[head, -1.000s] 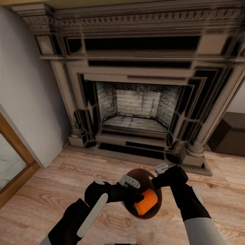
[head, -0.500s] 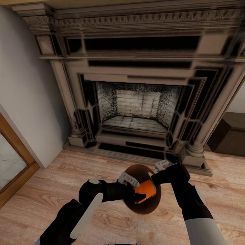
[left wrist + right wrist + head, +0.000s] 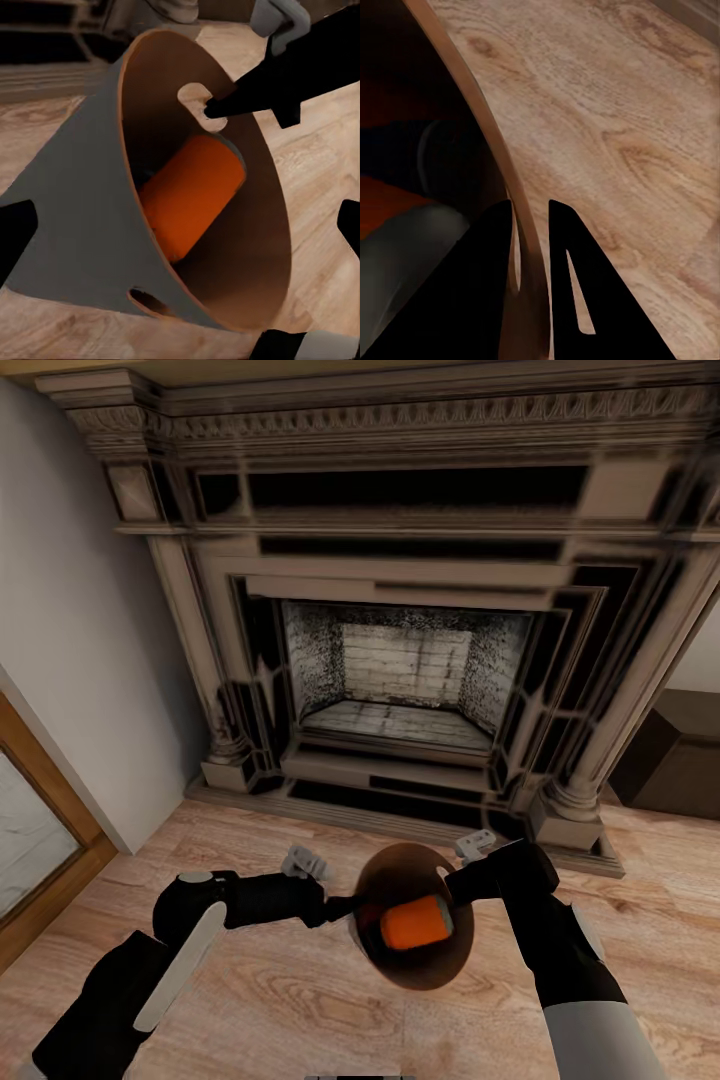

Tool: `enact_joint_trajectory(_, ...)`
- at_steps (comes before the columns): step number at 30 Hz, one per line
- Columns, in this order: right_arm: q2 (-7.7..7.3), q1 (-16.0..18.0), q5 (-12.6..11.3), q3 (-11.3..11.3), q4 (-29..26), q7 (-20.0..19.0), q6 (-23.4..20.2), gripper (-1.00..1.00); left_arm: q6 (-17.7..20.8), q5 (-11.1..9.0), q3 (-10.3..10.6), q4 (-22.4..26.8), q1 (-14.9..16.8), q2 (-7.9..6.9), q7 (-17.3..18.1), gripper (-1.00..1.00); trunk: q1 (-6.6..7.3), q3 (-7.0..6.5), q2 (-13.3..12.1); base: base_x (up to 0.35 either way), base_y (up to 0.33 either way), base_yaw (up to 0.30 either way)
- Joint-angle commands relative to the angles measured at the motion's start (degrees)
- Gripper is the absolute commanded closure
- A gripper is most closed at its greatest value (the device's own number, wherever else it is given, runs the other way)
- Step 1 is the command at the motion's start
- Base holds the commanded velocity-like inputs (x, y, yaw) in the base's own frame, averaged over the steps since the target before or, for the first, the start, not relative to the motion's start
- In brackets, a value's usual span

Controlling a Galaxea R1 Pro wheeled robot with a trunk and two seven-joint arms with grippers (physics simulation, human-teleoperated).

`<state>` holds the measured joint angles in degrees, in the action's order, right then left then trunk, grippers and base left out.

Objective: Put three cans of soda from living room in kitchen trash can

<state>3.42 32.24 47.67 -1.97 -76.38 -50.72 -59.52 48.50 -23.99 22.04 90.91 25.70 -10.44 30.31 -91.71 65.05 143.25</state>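
At the lower centre of the head view, the right hand [image 3: 452, 880] is clamped on the rim of the bin [image 3: 440, 970], one finger inside and one outside. An orange can [image 3: 415, 922] lies inside it, just left of that hand. The left hand [image 3: 335, 908] sits beside the bin's left wall, fingers apart. Beyond stands the fireplace [image 3: 400, 660].

matt wood-lined bin [image 3: 247, 225], grained wood floor [image 3: 300, 1000]
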Motion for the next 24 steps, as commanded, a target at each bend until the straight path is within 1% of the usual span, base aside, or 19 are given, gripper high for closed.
enact_joint_trajectory(1,0.01,0.00,-1.17,0.02,0.00,-0.22,-0.48,1.00,-0.37,-0.10,-1.55,-0.01,-0.36,-1.04,1.56,-1.00,0.01,-0.01,0.00,0.000,0.000,0.000)
enact_joint_trajectory(2,0.01,0.00,-1.17,0.02,0.00,-0.21,-0.48,1.00,-0.52,-0.12,-2.41,-0.02,-0.61,-1.48,2.27,-1.00,0.01,-0.01,0.00,0.000,0.000,0.000)
enact_joint_trajectory(3,0.01,0.01,-1.17,0.01,0.00,-0.20,-0.48,1.00,-0.74,-0.14,-4.49,-0.02,-1.17,-2.27,3.72,-1.00,0.01,-0.01,0.00,0.000,0.000,0.000)
enact_joint_trajectory(5,0.01,0.00,-1.22,-0.03,0.00,-0.20,-0.48,1.00,-1.01,-0.09,-9.12,-0.06,-2.21,-3.27,6.51,-1.00,0.01,-0.01,0.00,0.000,0.000,0.000)
enact_joint_trajectory(6,0.01,0.01,-1.23,-0.05,0.00,-0.21,-0.48,1.00,-1.12,-0.07,-10.17,-0.07,-2.42,-3.47,6.99,-1.00,0.01,-0.01,0.00,0.000,0.000,0.000)
enact_joint_trajectory(7,0.01,0.01,-1.24,-0.10,0.00,-0.21,-0.48,1.00,-1.38,-0.02,-11.96,-0.12,-2.95,-3.82,7.59,-1.00,0.01,-0.01,0.00,0.000,0.000,0.000)
enact_joint_trajectory(8,0.01,-0.01,-1.24,-0.14,0.00,-0.22,-0.48,1.00,-1.50,0.02,-12.71,-0.16,-3.24,-3.98,7.73,-1.00,0.01,-0.01,0.00,0.000,0.000,0.000)
enact_joint_trajectory(9,-0.01,0.00,-1.28,-0.30,0.00,-0.24,-0.48,1.00,-1.85,0.09,-14.03,-0.26,-3.88,-4.26,7.76,-1.00,0.01,-0.01,0.00,0.000,0.000,0.000)
enact_joint_trajectory(10,-0.07,0.01,-1.32,-0.53,0.02,-0.24,-0.48,1.00,-2.93,0.15,-15.57,-0.50,-4.66,-4.46,7.00,-1.00,0.01,-0.01,0.00,0.000,0.000,0.000)
enact_joint_trajectory(12,-0.18,-0.01,-1.36,-0.71,0.01,-0.25,-0.48,1.00,-4.47,0.19,-17.10,-0.86,-5.49,-4.60,5.54,-1.00,0.01,-0.01,0.00,0.000,0.000,0.000)
enact_joint_trajectory(13,-0.27,-0.03,-1.39,-0.82,0.04,-0.25,-0.48,1.00,-6.13,0.22,-18.23,-1.26,-6.48,-4.72,3.63,-1.00,0.01,-0.01,0.00,0.000,0.000,0.000)
enact_joint_trajectory(15,-0.46,-0.05,-1.46,-1.00,0.01,-0.27,-0.48,1.00,-10.10,0.24,-19.80,-1.92,-9.44,-4.85,-0.23,-1.00,0.01,-0.01,0.00,0.000,0.000,0.000)
enact_joint_trajectory(16,-0.50,-0.06,-1.49,-1.05,0.01,-0.29,-0.48,1.00,-11.31,0.25,-20.16,-2.14,-10.27,-4.87,-1.04,-1.00,0.01,-0.01,0.00,0.000,0.000,0.000)
enact_joint_trajectory(17,-0.59,-0.06,-1.54,-1.17,0.01,-0.31,-0.48,1.00,-13.73,0.25,-20.79,-2.60,-11.74,-4.90,-2.49,-1.00,0.01,-0.01,0.00,0.000,0.000,0.000)
enact_joint_trajectory(19,-0.80,-0.05,-1.57,-1.28,-0.03,-0.33,-0.48,1.00,-16.38,0.58,-21.35,-3.42,-13.22,-4.92,-4.45,-1.00,0.01,-0.01,0.00,0.000,0.000,0.000)
enact_joint_trajectory(21,-1.15,-0.06,-1.59,-1.68,-0.05,-0.33,-0.48,1.00,-17.48,1.22,-21.60,-4.11,-13.79,-4.89,-5.58,-1.00,0.01,-0.01,0.00,0.000,0.000,0.000)
enact_joint_trajectory(22,-1.46,-0.06,-1.60,-2.54,-0.06,-0.35,-0.48,1.00,-18.45,2.04,-21.79,-5.07,-14.15,-4.85,-6.43,-1.00,0.01,-0.01,0.00,0.000,0.000,0.000)
enact_joint_trajectory(23,-1.57,-0.06,-1.58,-3.10,-0.07,-0.37,-0.48,1.00,-19.06,2.42,-21.85,-5.70,-14.28,-4.81,-6.72,-1.00,0.01,-0.01,0.00,0.000,0.000,0.000)
enact_joint_trajectory(24,-1.76,-0.10,-1.56,-4.24,-0.08,-0.39,-0.48,1.00,-20.70,3.00,-21.95,-7.26,-14.45,-4.78,-7.11,-1.00,0.01,-0.01,0.00,0.000,0.000,0.000)
